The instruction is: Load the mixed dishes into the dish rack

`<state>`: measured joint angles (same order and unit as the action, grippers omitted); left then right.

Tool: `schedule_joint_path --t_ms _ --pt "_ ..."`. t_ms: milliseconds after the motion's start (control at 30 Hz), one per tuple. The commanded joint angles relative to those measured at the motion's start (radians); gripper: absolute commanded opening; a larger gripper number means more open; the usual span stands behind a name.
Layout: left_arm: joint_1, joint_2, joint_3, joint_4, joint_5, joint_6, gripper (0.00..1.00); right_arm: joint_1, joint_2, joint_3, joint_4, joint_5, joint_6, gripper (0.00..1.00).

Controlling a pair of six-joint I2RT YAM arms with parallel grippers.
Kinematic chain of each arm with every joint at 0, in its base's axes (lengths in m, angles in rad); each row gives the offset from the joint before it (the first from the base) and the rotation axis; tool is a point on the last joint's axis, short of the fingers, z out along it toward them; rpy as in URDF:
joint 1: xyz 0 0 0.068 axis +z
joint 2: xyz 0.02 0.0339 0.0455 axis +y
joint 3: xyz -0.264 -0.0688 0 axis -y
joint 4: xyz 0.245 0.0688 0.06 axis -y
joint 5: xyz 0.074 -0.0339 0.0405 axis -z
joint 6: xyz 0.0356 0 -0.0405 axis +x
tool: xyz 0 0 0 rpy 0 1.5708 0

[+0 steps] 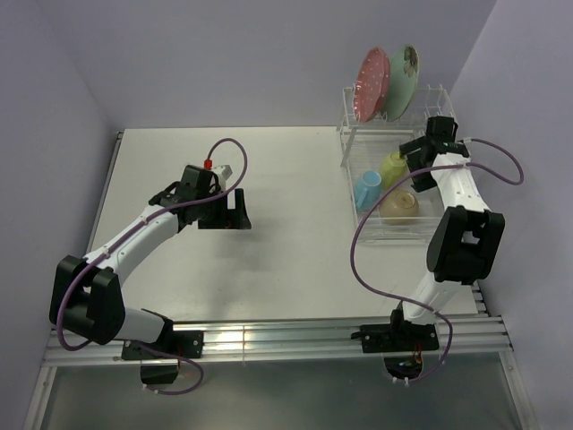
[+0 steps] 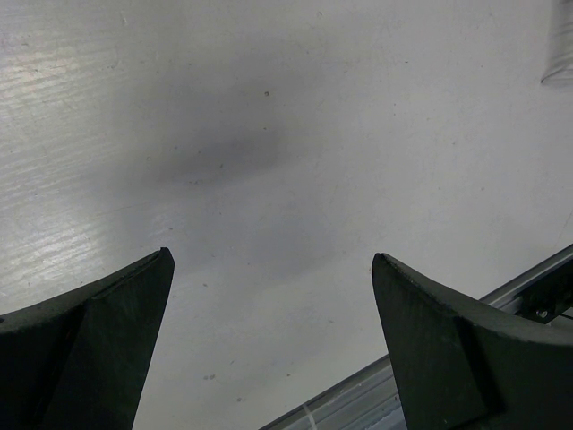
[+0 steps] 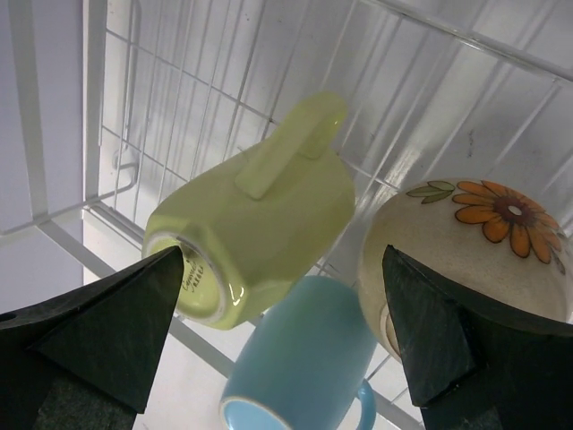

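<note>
The white wire dish rack (image 1: 439, 94) stands at the back right. The pink dotted plate (image 1: 372, 83) and mint-green flowered plate (image 1: 405, 81) stand upright in its raised holder. In the lower basket lie the pale yellow-green mug (image 1: 392, 166), the blue mug (image 1: 366, 190) and the cream bowl (image 1: 399, 206). In the right wrist view the yellow-green mug (image 3: 260, 224) lies on its side, the blue mug (image 3: 304, 363) lies below it, and the cream flowered bowl (image 3: 466, 242) sits to the right. My right gripper (image 3: 282, 269) is open and empty above them. My left gripper (image 1: 235, 208) is open and empty over the bare table (image 2: 286, 134).
The rack's wire wall (image 3: 98, 116) stands close to my right fingers. The metal rail (image 2: 430, 367) of the table's near edge shows in the left wrist view. A purple wall runs close behind and to the right of the rack.
</note>
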<state>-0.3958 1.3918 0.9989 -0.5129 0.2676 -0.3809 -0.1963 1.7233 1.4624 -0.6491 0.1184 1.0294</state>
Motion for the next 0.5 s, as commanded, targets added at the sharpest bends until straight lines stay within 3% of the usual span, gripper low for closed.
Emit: schedule_joint_path --t_ms 0,467 --pt "0.003 -0.034 0.026 0.017 0.021 0.002 0.99 -0.017 -0.074 -0.028 0.023 0.01 -0.017 1.0" --pt "0.003 -0.071 0.009 0.008 0.016 -0.004 0.99 -0.046 -0.159 -0.122 0.028 -0.013 -0.041 1.0"
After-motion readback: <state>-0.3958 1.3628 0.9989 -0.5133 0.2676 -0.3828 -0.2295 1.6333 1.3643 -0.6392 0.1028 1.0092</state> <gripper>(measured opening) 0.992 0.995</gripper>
